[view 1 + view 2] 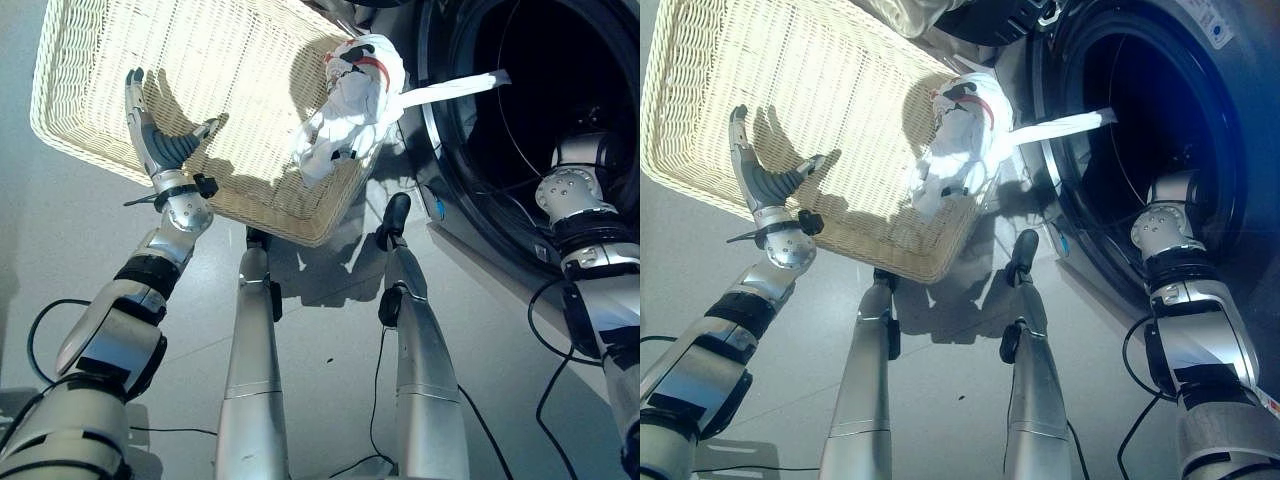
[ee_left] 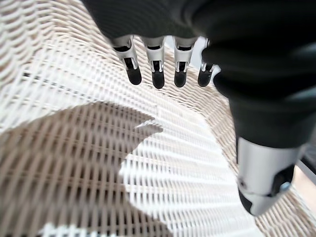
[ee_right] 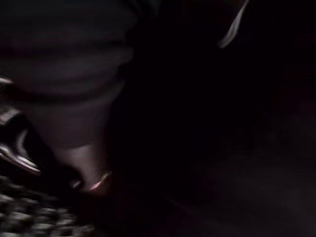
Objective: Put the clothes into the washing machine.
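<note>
Left hand [image 1: 160, 140] fingers straight and relaxed above wicker basket [image 1: 90, 120], holding nothing. White garment [image 1: 350, 100] lies at basket's corner nearest washing machine drum [image 1: 560, 70], strip stretched toward drum. Right hand inside drum, fingers hidden: cannot tell. Left hand nearer

arms: silver-grey | left hand [image 1: 160, 140]: silver fingers, dark tips, ribbed cover

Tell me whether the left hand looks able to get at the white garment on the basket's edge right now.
Probably yes. The left hand hovers open over the wicker basket, and nothing lies between it and the white garment draped on the rim by the washing machine.
</note>
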Motion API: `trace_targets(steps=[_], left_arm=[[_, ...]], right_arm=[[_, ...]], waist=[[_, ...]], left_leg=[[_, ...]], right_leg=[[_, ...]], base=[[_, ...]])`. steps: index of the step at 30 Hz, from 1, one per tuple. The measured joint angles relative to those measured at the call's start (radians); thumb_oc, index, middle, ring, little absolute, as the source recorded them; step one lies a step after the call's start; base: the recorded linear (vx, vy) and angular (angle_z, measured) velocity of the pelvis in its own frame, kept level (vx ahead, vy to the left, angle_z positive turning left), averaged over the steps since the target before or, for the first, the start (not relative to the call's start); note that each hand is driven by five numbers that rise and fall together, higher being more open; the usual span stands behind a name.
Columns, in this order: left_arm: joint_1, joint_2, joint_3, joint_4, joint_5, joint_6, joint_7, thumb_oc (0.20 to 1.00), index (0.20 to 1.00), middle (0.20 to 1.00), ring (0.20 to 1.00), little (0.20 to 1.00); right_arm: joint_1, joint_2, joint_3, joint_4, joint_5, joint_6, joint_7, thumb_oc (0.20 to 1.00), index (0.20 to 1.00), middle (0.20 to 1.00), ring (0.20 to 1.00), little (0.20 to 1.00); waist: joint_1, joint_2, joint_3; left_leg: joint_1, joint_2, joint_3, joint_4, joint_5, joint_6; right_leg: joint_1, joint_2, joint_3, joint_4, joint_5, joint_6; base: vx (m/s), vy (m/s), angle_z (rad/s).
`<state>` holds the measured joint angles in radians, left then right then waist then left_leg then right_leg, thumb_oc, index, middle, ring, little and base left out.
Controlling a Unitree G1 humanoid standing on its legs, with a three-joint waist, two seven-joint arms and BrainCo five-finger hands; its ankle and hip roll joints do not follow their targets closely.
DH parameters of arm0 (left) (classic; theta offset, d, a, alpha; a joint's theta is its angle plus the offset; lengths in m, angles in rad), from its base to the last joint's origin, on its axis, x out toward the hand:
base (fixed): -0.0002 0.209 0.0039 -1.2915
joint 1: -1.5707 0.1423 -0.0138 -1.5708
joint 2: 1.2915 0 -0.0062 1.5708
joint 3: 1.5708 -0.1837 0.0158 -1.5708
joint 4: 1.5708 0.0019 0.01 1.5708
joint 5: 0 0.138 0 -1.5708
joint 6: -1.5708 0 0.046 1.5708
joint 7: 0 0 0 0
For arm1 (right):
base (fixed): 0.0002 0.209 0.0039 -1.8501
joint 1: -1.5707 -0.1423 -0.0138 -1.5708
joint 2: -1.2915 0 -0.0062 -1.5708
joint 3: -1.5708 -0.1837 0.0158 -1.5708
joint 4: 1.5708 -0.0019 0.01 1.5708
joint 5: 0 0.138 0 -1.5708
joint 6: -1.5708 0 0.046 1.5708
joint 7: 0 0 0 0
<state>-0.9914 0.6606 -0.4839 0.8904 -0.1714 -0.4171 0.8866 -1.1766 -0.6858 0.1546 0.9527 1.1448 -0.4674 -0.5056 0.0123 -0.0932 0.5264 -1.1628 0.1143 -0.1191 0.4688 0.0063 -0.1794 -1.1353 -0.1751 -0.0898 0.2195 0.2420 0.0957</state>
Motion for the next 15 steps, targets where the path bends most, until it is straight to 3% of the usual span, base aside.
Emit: trace_targets(steps=[9,15], left_arm=[[-0.059,0.008,-0.031,0.018,-0.007,0.010,-0.017,1.000,1.000,1.000,1.000,1.000],[-0.078,0.012,-0.049,0.018,-0.008,0.014,-0.020,1.000,1.000,1.000,1.000,1.000]], right_arm=[[-0.068,-0.016,0.211,0.168,-0.302,0.335,-0.243,1.000,1.000,1.000,1.000,1.000],[-0.103,-0.041,0.292,0.171,-0.559,0.505,-0.373,1.000,1.000,1.000,1.000,1.000]], waist=[[0.001,0.000,0.000],[0.002,0.000,0.000]], left_leg=[[-0.004,-0.001,0.002,-0.010,0.003,0.002],[-0.012,-0.002,0.000,-0.030,0.010,0.003]], right_leg=[[-0.001,-0.002,-0.003,-0.015,0.004,0.001],[-0.014,-0.003,-0.006,-0.018,0.005,0.000]], base=[[0.00,-0.014,0.00],[-0.01,-0.014,0.01]])
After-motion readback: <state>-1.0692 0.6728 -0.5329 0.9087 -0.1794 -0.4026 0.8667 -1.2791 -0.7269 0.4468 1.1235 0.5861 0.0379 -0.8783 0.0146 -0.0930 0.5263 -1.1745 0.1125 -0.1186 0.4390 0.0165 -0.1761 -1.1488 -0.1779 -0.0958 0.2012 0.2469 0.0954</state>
